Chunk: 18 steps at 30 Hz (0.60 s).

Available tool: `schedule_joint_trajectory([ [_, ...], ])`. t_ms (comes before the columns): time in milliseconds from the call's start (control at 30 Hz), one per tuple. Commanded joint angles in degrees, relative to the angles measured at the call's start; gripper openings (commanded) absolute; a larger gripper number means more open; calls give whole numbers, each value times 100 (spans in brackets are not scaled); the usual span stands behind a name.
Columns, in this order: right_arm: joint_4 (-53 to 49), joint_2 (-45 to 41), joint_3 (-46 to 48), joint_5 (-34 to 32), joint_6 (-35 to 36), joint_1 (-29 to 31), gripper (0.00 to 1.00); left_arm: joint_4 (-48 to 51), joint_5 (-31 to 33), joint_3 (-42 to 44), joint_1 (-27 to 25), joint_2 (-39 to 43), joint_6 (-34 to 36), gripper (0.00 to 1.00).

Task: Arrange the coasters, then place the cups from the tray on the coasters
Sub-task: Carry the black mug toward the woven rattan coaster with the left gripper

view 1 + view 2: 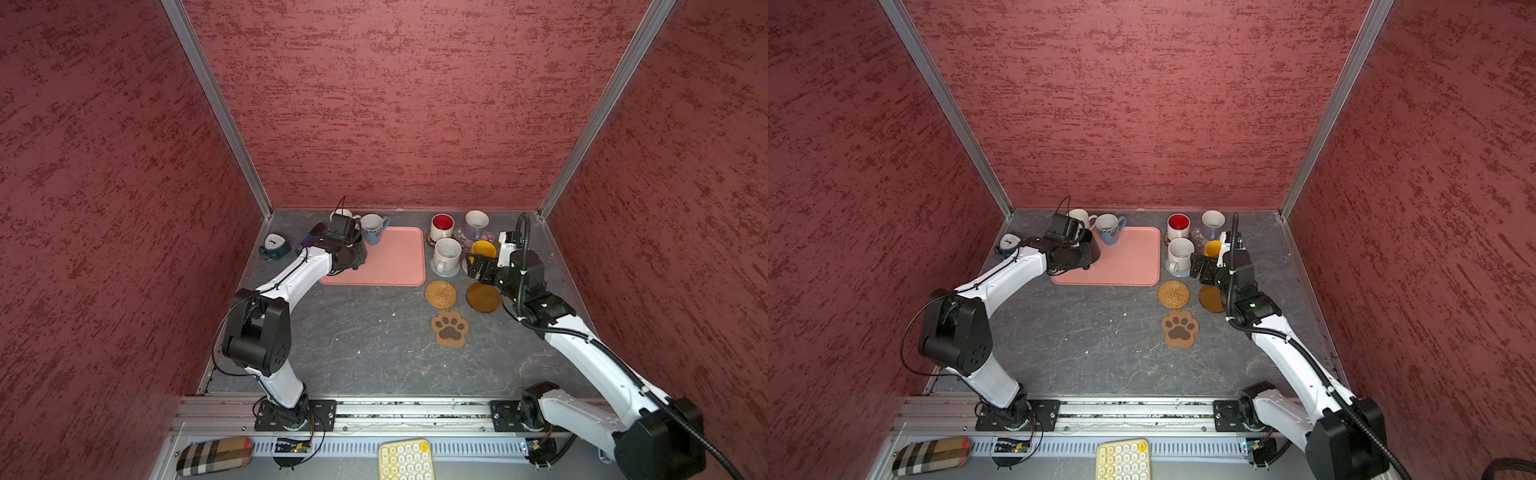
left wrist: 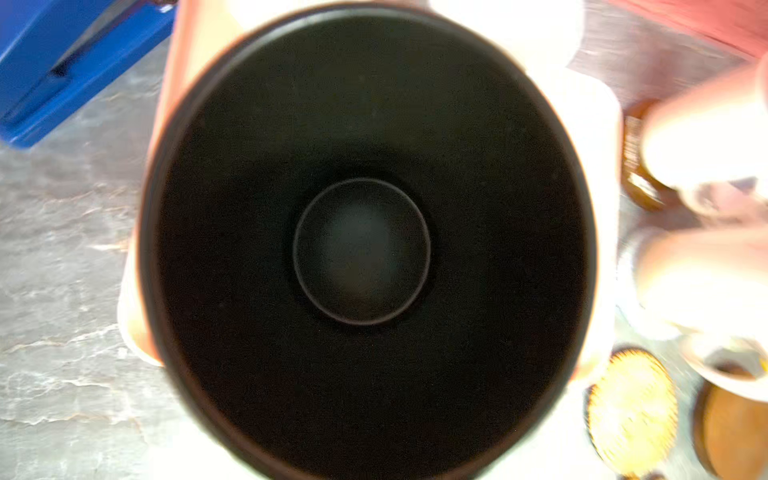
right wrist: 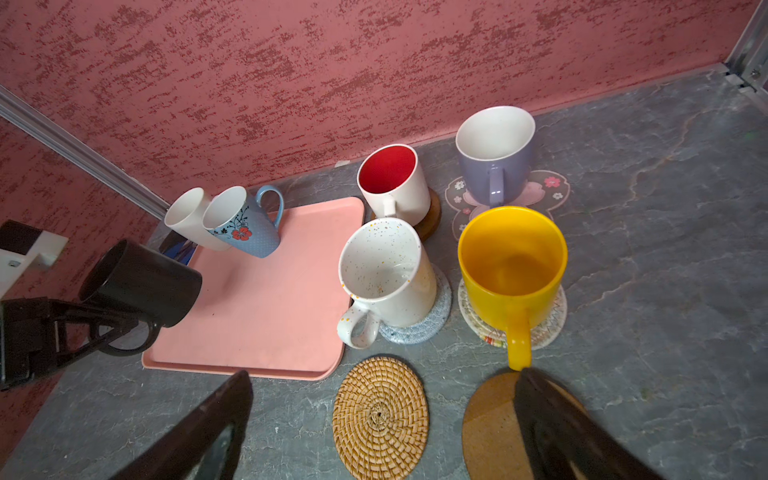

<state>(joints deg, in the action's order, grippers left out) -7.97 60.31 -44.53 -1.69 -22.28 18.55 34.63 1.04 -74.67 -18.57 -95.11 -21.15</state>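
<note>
My left gripper (image 3: 110, 326) is shut on the handle of the black cup (image 3: 141, 280), holding it tilted above the left side of the salmon tray (image 1: 395, 266). The cup's dark inside (image 2: 361, 249) fills the left wrist view. A light blue cup (image 1: 374, 228) and a plain white cup (image 1: 345, 215) stand at the tray's back left. My right gripper (image 1: 476, 266) is open and empty above the rattan coaster (image 3: 380, 419) and an amber disc (image 1: 483, 298). The yellow (image 1: 483, 249), speckled (image 1: 446, 254), red-inside (image 1: 441, 226) and lavender (image 1: 476, 224) cups sit on coasters. The paw-print coaster (image 1: 449, 328) lies bare.
A teal alarm clock (image 1: 274, 245) and a blue object (image 1: 305, 243) lie left of the tray near the side wall. A pale yellow keypad (image 1: 405, 459) and a plaid case (image 1: 214, 455) rest beyond the front rail. Red walls close in three sides.
</note>
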Motion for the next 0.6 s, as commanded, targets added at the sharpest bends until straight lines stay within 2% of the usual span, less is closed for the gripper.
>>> schedule_joint_trajectory([
  [0, -250, -125, -274, 46, -82, 0, 99, -161, -108, -278, -251, 391, 242, 0],
  [300, -430, -191, -285, 225, -317, -44, 99, 131, -361, -411, -1150, 753, 444, 0],
  [567, -459, -168, -170, 316, -627, -239, 99, 156, -243, -386, -2036, 780, 463, 0],
])
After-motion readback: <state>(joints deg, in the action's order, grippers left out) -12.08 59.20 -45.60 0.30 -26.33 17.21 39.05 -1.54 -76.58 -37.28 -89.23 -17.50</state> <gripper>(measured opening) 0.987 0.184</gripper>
